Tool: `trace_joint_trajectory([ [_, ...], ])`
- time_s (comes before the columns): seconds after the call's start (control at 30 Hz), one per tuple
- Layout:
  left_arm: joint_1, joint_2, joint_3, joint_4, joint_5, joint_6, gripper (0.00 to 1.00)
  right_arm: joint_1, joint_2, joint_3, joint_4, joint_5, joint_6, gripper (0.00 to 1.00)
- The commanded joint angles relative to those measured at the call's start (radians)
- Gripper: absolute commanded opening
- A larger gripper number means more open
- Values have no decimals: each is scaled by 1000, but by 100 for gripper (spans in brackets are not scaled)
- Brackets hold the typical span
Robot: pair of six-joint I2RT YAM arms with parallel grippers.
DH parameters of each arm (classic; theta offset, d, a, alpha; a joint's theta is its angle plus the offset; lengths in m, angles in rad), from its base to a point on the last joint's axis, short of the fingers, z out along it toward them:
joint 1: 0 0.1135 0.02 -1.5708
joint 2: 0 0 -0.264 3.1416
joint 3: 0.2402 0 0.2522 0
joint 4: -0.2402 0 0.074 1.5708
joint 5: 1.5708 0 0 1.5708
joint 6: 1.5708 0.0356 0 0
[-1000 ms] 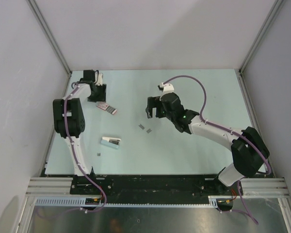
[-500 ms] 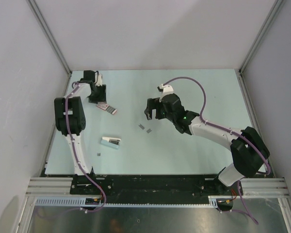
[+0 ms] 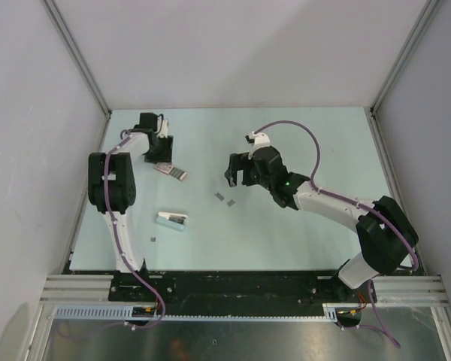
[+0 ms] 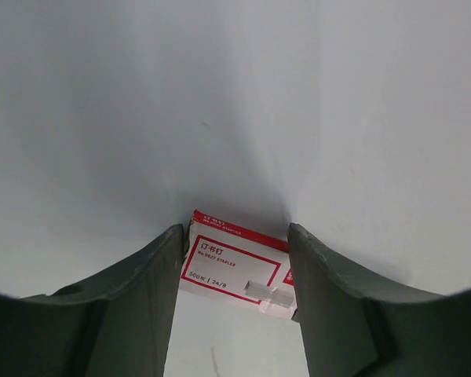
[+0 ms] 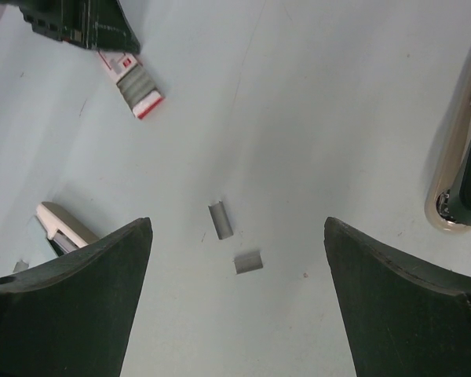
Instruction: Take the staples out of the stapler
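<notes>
Stapler (image 5: 461, 169) lies ungripped on the table (image 5: 337, 94), right of the loose staples (image 5: 220, 220)
Right gripper (image 5: 237, 236) hangs over them, jaws wide apart, empty; left gripper (image 4: 235, 236), far left, jaws closed onto the staple box (image 4: 231, 263)

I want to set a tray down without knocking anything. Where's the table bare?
Bare: the far right of the table, beyond the right arm, and the near strip between the white-and-teal object and that arm's base. Crowded: left and middle, with the staple box at the left tool, loose staples and the stapler by the right tool.
</notes>
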Motion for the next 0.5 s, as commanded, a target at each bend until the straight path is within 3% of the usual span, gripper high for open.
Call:
trace_joint_trajectory([
  [0.0, -54, -71, -100, -47, 24, -5, 60, -6, -48, -4, 35, -4, 8, 95],
  [0.47, -149, -205, -280, -33, 68, 8, 59, -14, -57, -23, 17, 8, 2, 95],
])
